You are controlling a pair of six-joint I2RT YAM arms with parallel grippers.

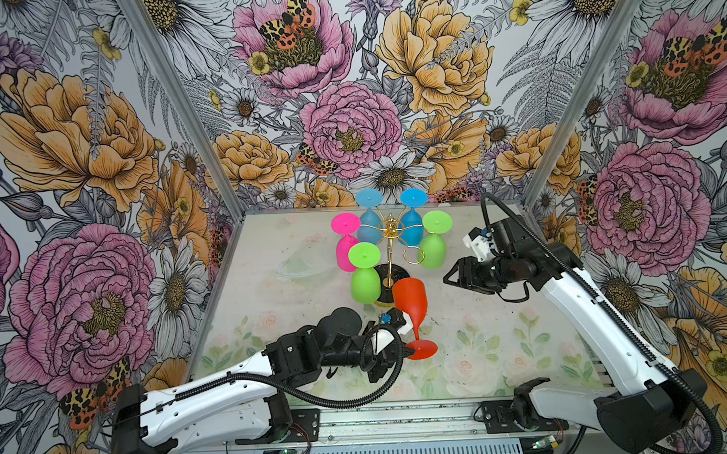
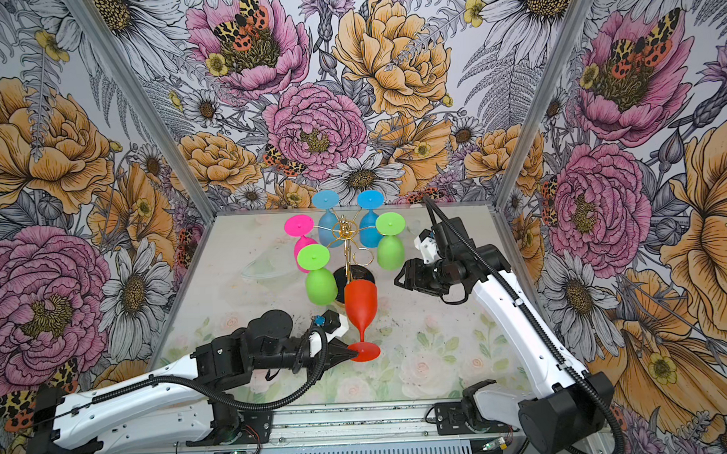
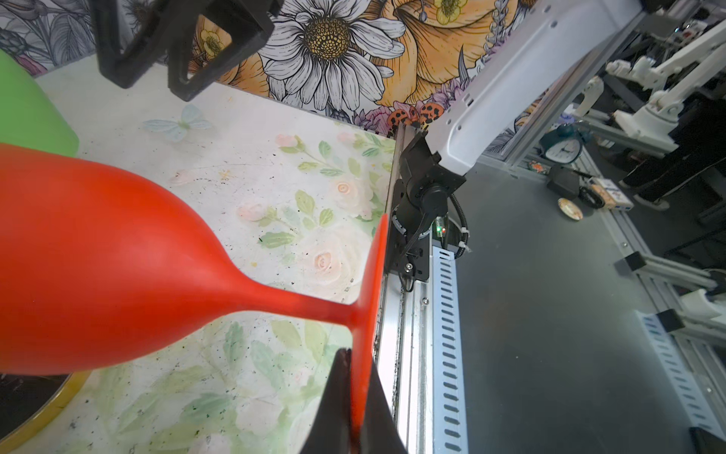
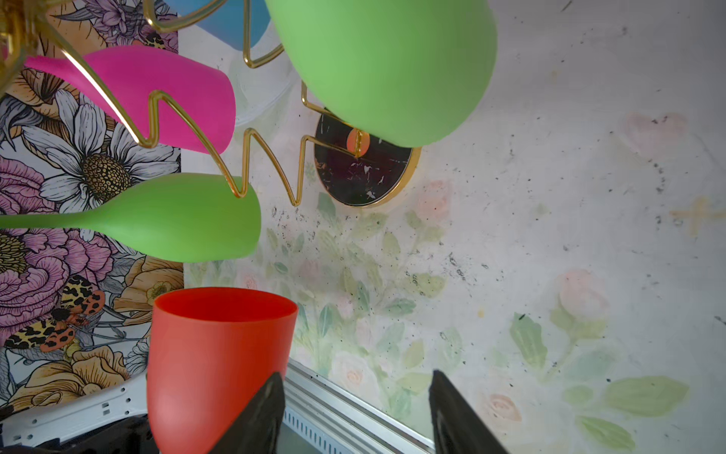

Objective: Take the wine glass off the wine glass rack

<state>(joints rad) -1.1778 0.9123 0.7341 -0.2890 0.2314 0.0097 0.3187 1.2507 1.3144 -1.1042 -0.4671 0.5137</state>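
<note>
Near the middle of both top views stands one wine glass rack (image 1: 389, 229), gold wire rising from a round black marbled base (image 4: 361, 177) on the floral tabletop (image 1: 502, 314). Six glasses are in the scene. Five hang bowl-down from the rack: two blue wine glasses (image 1: 368, 230), two green wine glasses (image 1: 365, 280) and one pink wine glass (image 1: 346, 257). One gold loop (image 1: 415, 255) at lower right of the post carries nothing.

The sixth, the red wine glass (image 1: 410, 297), is off the rack at lower centre, tipped nearly level with its bowl toward the rack, just in front of the base. Its foot is held clear of the tabletop.

One arm reaches in low from the lower left, forearm nearly level; the left fingers (image 2: 346, 352) pinch the rim of the red foot, one on each face. From the lower right, the second arm rises and bends inward; the right fingers (image 4: 255, 416) are spread with nothing between them, right of the rack, touching no glass.

Beyond the tabletop, the left wrist view shows one teal alarm clock (image 3: 560, 147), its dial too small to read.
</note>
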